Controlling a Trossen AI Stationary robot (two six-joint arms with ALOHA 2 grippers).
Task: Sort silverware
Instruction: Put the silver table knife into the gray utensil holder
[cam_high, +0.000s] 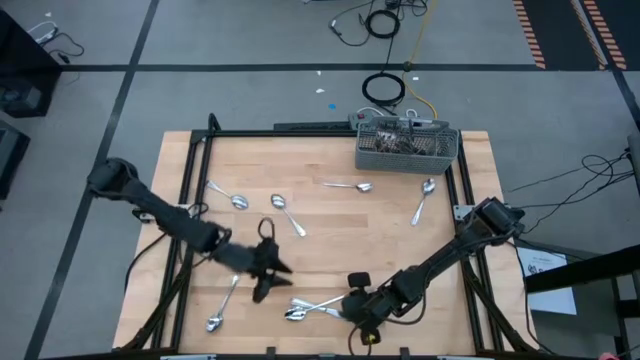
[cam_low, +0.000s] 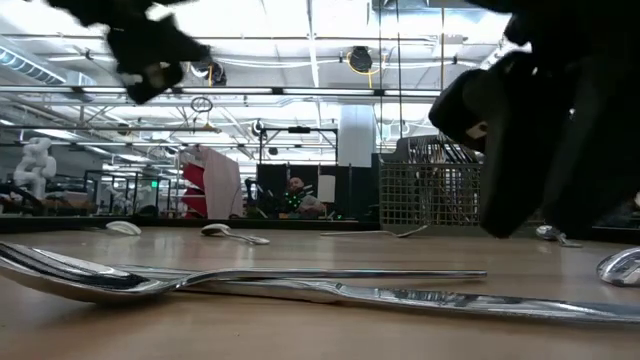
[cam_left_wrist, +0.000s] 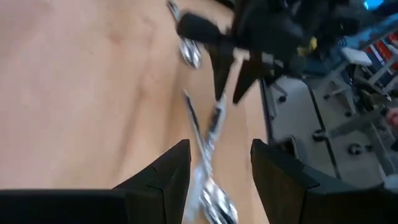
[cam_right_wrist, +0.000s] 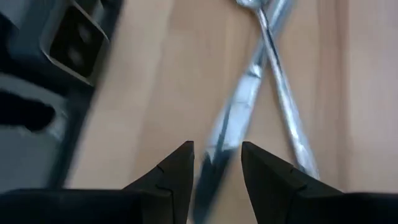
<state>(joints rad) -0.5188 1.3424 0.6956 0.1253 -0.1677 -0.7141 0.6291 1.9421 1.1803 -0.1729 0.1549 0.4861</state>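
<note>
Near the crossed silverware (cam_high: 312, 308), far from the basket (cam_high: 405, 148), both claws are partly open and hold nothing: left gripper (cam_high: 272, 277), right gripper (cam_high: 352, 300).

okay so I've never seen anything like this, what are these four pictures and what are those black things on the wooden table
Those are two robot arms at a wooden table. One picture looks straight down, one sits at tabletop level, and two come from cameras on the arms' wrists. Spoons lie scattered, such as one spoon, and a crossed pair lies near the front edge. A mesh basket stands at the back. The left gripper and right gripper both hover by that pair, fingers open, holding nothing.
</note>
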